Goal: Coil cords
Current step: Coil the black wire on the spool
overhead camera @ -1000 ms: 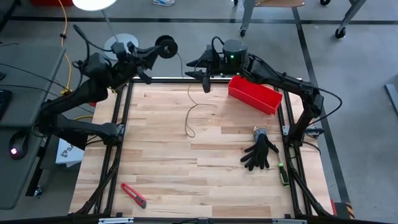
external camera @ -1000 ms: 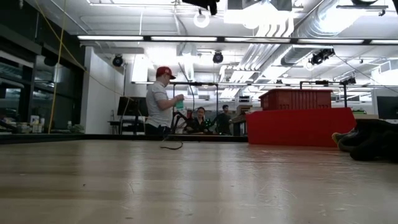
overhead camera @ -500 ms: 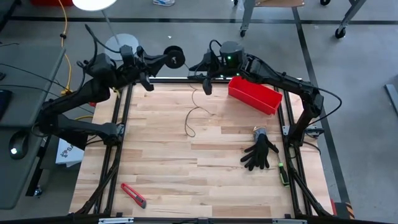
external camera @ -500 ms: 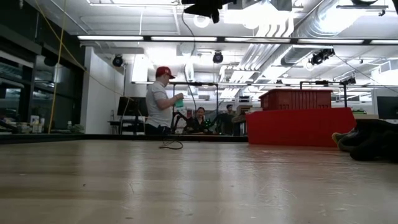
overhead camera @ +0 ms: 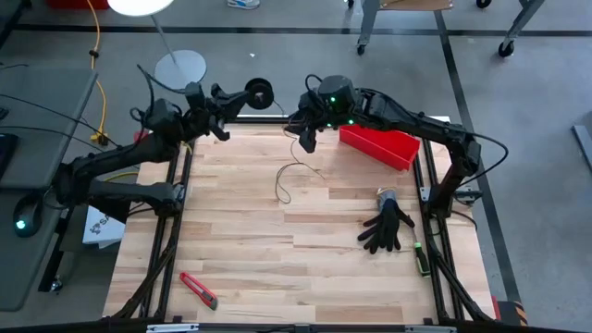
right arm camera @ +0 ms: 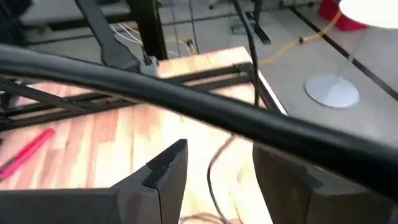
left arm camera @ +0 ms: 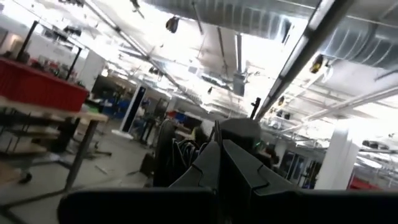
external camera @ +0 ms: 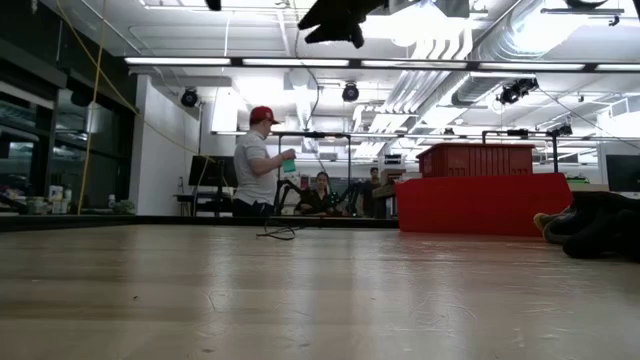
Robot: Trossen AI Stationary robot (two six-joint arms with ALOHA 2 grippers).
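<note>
Cord (overhead camera: 289, 176) hangs past the spread right gripper (overhead camera: 306, 139) left of the red bin (overhead camera: 379, 144); the spool (overhead camera: 260, 93), pinched by the left gripper (overhead camera: 242, 98), has shifted closer.

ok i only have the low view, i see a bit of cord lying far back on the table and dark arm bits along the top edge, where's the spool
observer: The spool is off the table, held in the air by the left gripper just beyond the far edge.
operator: and the right one
observer: The right gripper hangs over the far edge, beside the red bin, pointing left and partly down.
operator: is it pinching the cord
observer: Its fingers stand apart in the right wrist view. The cord shows between them and lies in a loose loop on the wood below.
</note>
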